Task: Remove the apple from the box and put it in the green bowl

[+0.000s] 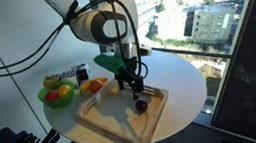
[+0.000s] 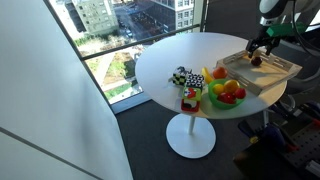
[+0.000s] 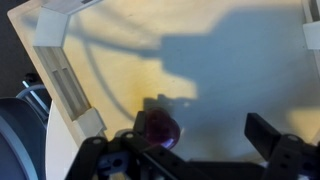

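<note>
Gripper (image 3: 180,138), jaws wide and empty, over the apple (image 3: 160,130) inside the box (image 3: 62,82); the apple lies nearer one finger (image 3: 98,152), so centring before lowering and closing seems wise, then lifting clear toward the bowl (image 1: 47,99) outside the box.

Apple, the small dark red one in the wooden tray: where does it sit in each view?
In an exterior view: the small dark red apple is just right of centre, below the gripper.
In an exterior view: top right, a small dark spot.
Wrist view: bottom centre.
Shared landmark: the shallow light wooden tray around it.
</note>
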`<act>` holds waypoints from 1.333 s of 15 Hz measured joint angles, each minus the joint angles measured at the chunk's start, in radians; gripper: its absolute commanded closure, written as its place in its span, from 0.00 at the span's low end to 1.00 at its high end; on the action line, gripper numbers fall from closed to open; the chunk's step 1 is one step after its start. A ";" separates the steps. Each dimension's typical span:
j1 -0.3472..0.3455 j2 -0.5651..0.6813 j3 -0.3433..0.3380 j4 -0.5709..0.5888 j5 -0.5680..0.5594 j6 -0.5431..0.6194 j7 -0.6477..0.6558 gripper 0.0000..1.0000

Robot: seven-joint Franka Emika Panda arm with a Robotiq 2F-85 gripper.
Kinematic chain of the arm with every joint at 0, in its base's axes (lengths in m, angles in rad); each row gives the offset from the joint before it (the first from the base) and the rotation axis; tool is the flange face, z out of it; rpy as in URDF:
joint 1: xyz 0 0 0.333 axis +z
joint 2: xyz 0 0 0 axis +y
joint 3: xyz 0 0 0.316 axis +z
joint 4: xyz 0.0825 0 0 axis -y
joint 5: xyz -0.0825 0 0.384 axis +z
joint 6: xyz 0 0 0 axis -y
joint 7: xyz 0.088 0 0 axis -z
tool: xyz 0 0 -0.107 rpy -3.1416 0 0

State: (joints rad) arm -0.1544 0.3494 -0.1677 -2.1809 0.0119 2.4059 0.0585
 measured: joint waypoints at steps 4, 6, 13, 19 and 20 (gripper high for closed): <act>-0.001 0.035 -0.005 0.021 0.000 0.020 0.000 0.00; -0.002 0.049 -0.011 0.029 0.000 0.031 0.000 0.00; -0.004 0.088 -0.028 0.048 0.000 0.064 0.000 0.00; -0.007 0.118 -0.029 0.058 0.000 0.106 -0.001 0.00; -0.007 0.121 -0.029 0.059 0.000 0.115 -0.002 0.00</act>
State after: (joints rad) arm -0.1617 0.4708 -0.1972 -2.1221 0.0119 2.5213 0.0570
